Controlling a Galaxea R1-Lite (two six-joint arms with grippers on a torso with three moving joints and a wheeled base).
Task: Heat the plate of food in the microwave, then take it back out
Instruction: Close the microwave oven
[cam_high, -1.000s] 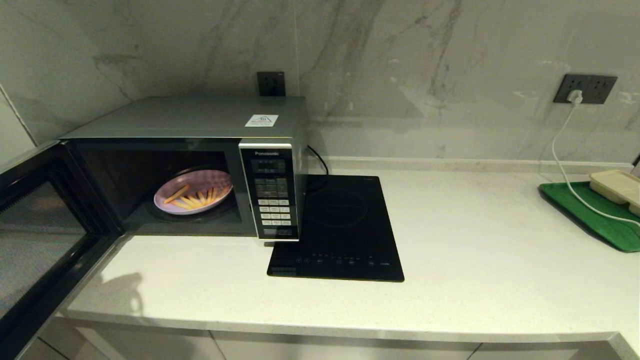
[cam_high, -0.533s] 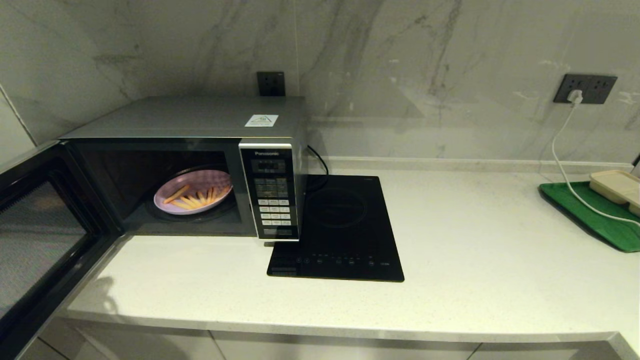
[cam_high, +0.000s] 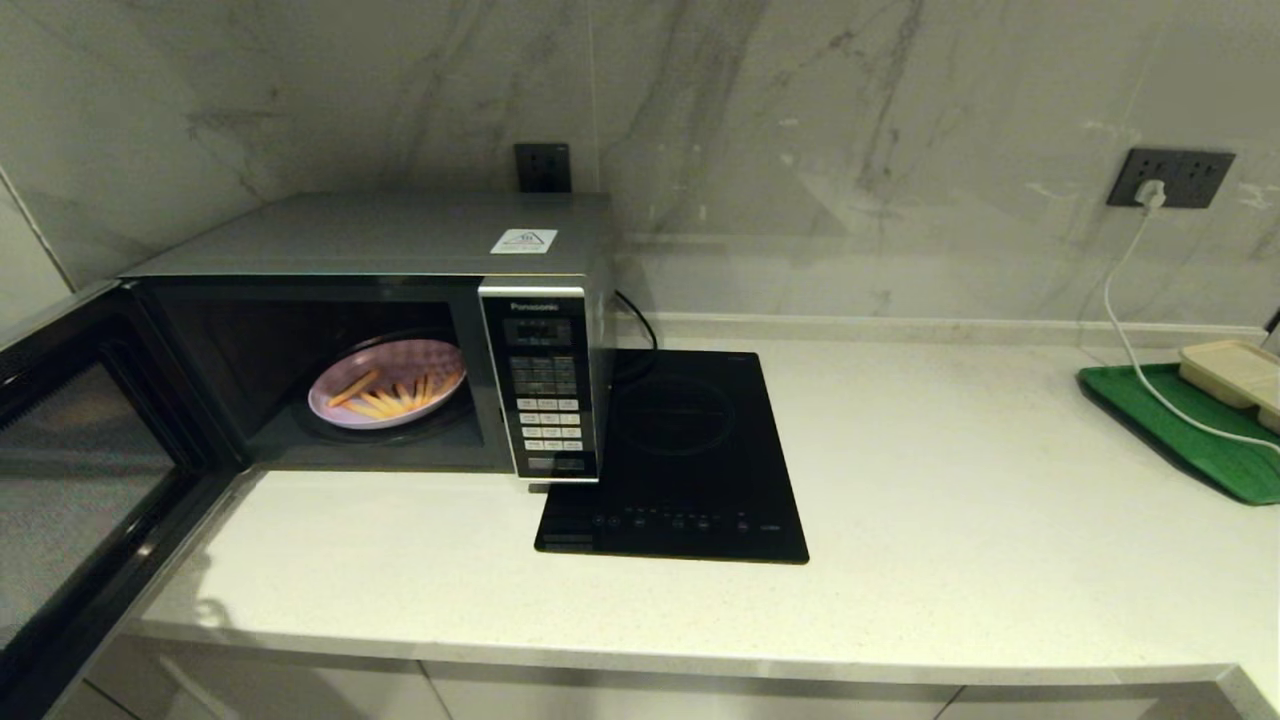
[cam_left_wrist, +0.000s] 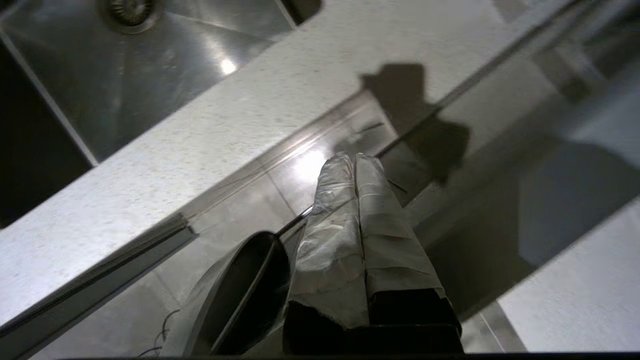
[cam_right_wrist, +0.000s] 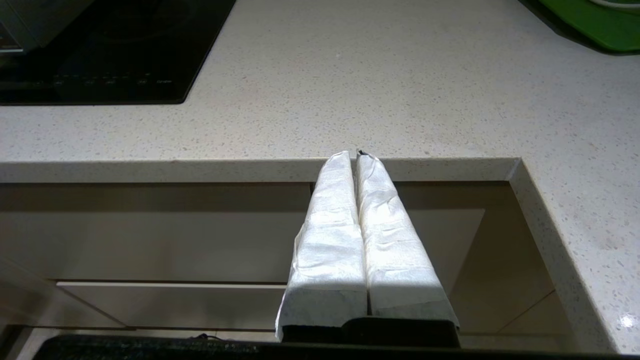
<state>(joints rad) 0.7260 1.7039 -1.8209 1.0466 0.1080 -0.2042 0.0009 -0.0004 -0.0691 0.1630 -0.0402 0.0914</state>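
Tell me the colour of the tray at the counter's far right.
Green tray; it shows best in the head view.

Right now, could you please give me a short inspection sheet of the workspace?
Surface: pale speckled counter.
Job's things: microwave with its door swung open; plate of fries inside.
Clutter: black hob beside the microwave; green tray holding a beige box.
Hands: left hand shut, empty, above and just off the counter edge; right hand shut, empty, at the counter's front edge.
Cables: white cable from wall socket across the tray.
Surroundings: marble wall; steel sink.
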